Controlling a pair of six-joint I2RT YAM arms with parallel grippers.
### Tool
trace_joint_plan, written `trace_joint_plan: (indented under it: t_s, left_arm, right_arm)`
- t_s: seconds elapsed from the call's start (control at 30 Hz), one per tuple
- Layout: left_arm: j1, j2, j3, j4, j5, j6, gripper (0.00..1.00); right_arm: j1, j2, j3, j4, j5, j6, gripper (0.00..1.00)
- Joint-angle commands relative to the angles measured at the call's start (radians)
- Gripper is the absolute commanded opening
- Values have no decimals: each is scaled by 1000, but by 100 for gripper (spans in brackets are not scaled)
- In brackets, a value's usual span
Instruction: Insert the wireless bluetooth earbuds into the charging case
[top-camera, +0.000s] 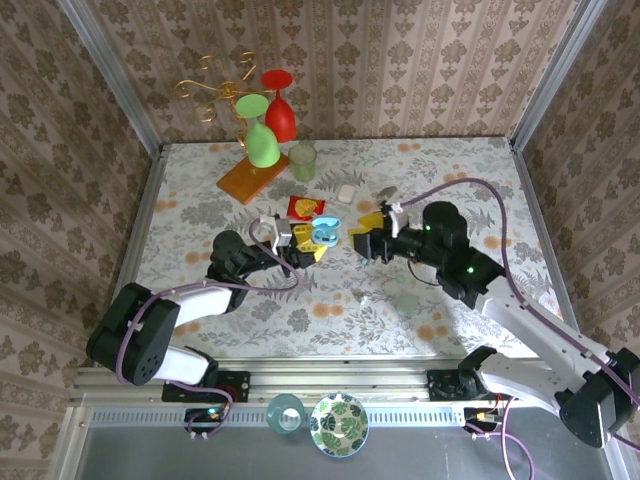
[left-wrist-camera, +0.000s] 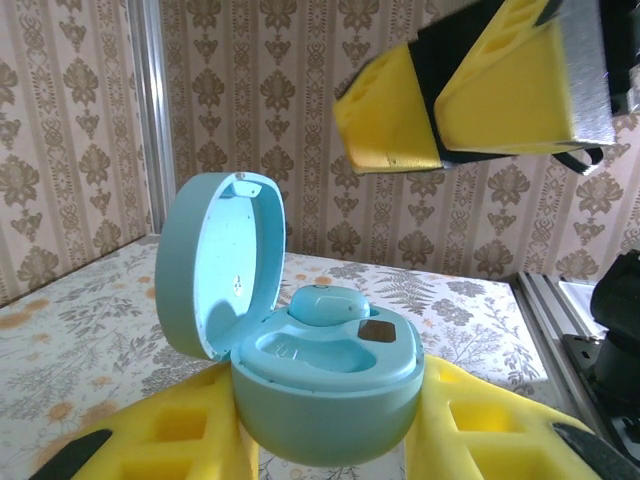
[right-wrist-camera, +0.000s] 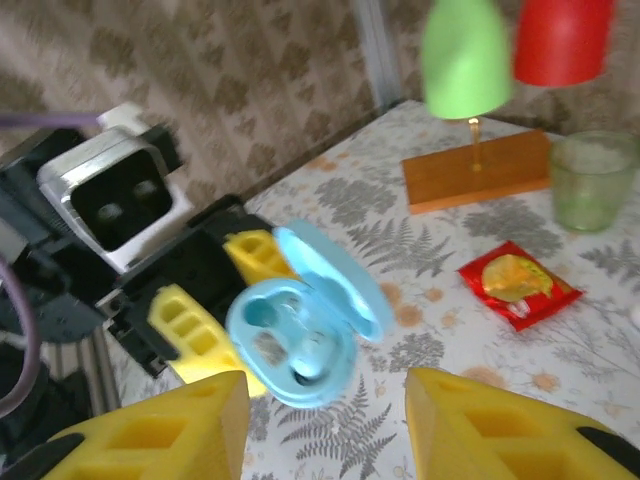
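The light blue charging case (left-wrist-camera: 330, 395) stands upright with its lid (left-wrist-camera: 215, 265) swung open, and my left gripper (left-wrist-camera: 330, 445) is shut on its body from both sides. One pale blue earbud (left-wrist-camera: 325, 303) sits in the far socket. The near socket (left-wrist-camera: 300, 352) is bare, and the second bud is on the table. From above, the case (top-camera: 323, 235) is at mid table. My right gripper (top-camera: 362, 233) hovers just right of it, open, with nothing between its yellow fingers (right-wrist-camera: 490, 430). In the right wrist view the case (right-wrist-camera: 295, 345) lies just ahead of the right gripper (right-wrist-camera: 325, 425).
A gold stand on a wooden base (top-camera: 252, 178) holds a green glass (top-camera: 262, 140) and a red glass (top-camera: 280, 115) at the back. Beside it are a green cup (top-camera: 303, 160), a red packet (top-camera: 306, 207) and a small white block (top-camera: 345, 193). Bowls (top-camera: 340, 425) sit below the table's near edge.
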Motion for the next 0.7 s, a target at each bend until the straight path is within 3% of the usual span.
trace_joint_plan:
  t_s: [0.0, 0.17, 0.37, 0.67]
  left_arm:
    - [16, -39, -10, 35, 7, 3, 25]
    - [19, -56, -13, 32, 39, 30, 25]
    - [20, -56, -6, 32, 62, 39, 25]
    - [20, -61, -5, 32, 83, 34, 25]
  right_arm:
    - [-41, -29, -82, 95, 107, 125, 48]
    - [-74, 12, -126, 56, 218, 215, 48]
    - [-83, 254, 47, -280, 358, 269, 49]
    - [-65, 585, 205, -423, 315, 278, 44]
